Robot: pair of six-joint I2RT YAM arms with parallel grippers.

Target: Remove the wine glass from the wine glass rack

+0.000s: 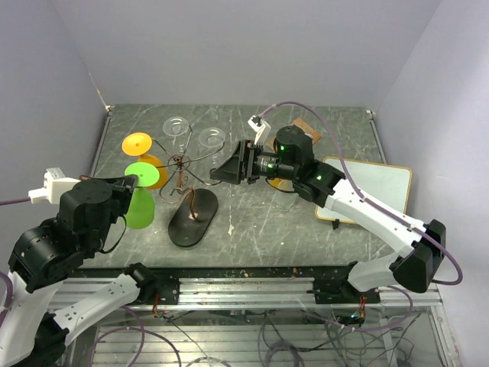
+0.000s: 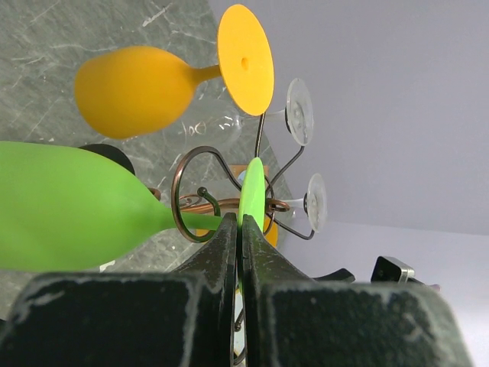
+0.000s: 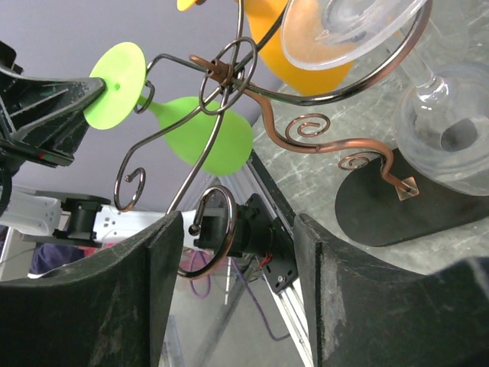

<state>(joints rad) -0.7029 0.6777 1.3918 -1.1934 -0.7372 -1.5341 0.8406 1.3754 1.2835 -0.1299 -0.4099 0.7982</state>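
Note:
The wine glass rack (image 1: 183, 164) stands on the left part of the table on its dark oval base (image 1: 192, 218). A green wine glass (image 1: 140, 200) hangs on its left side, stem lying in a curled arm (image 2: 191, 191). My left gripper (image 2: 238, 222) is shut on the edge of the green glass's foot (image 2: 252, 187); it also shows in the top view (image 1: 131, 182). An orange glass (image 1: 141, 153) and two clear glasses (image 1: 176, 126) (image 1: 212, 138) hang on other arms. My right gripper (image 3: 237, 225) is open, its jaws either side of a free scroll ring (image 3: 218, 229) on the rack's right side (image 1: 216, 174).
A white board (image 1: 374, 187) lies at the right of the table under the right arm. A brown object (image 1: 307, 125) lies behind the right wrist. The table's metal front rail (image 1: 244, 287) runs along the near edge. Purple-grey walls close in the back and sides.

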